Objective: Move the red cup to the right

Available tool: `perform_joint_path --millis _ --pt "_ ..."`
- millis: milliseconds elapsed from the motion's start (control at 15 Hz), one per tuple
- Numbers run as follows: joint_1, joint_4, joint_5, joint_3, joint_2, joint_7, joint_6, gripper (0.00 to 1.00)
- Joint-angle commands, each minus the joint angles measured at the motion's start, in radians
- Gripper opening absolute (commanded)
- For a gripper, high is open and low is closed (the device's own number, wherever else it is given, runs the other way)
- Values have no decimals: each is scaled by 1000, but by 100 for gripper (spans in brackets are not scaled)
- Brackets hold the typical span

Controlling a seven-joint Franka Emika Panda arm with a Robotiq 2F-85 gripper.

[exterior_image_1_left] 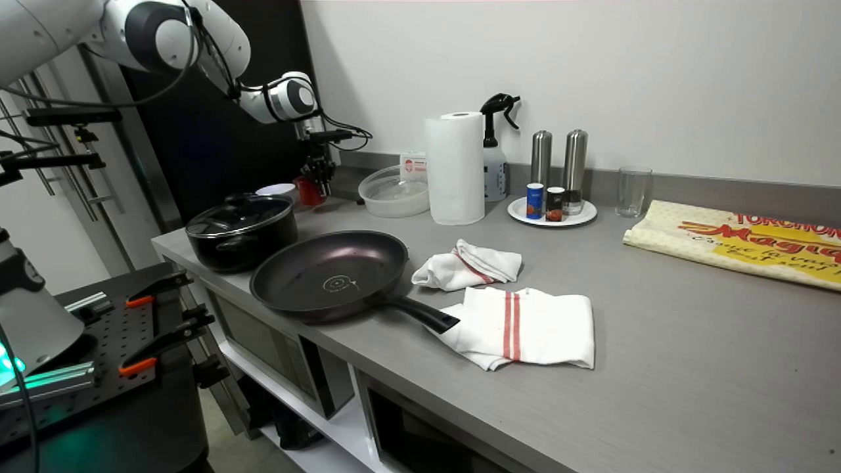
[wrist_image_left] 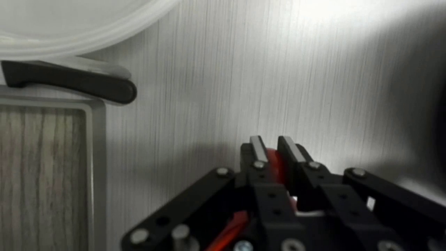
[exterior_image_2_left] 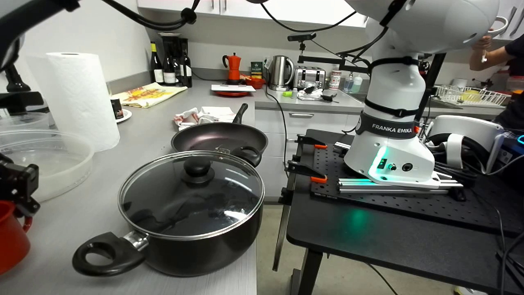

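The red cup [exterior_image_1_left: 310,191] is at the far left end of the counter in an exterior view, beside the lidded pot. In an exterior view the red cup [exterior_image_2_left: 11,239] is cut by the left edge, and a small red handle shows on its side. My gripper [exterior_image_1_left: 320,176] is at the cup, pointing down; it also shows at the left edge in an exterior view [exterior_image_2_left: 24,192]. In the wrist view the fingers [wrist_image_left: 270,146] are close together with a red strip of the cup [wrist_image_left: 275,164] between them. The gripper hides most of the cup there. Whether the cup touches the counter I cannot tell.
A black lidded pot [exterior_image_1_left: 242,240] and a frying pan [exterior_image_1_left: 332,272] stand near the counter's front edge. A clear round container [exterior_image_1_left: 393,197] and a paper towel roll [exterior_image_1_left: 455,171] stand behind. A black handle [wrist_image_left: 101,85] and a grey-rimmed tray [wrist_image_left: 97,167] lie near the gripper.
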Motion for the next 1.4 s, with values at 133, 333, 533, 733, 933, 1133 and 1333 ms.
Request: perform_joint_path --millis 133,333,533,733,933,1133,1333 --pt "-53 -218 5 28 -164 9 52 4" --pt "-86 -312 8 35 -227 20 97 4" --pt "-125 -406 13 41 -286 26 151 4" --pt "-139 -505 54 8 -351 16 228 4" --pt "-166 -594 87 -2 -407 24 311 4" --pt "-181 -674 107 -19 -461 48 409 4" --pt "-192 -743 114 -34 -511 73 498 4"
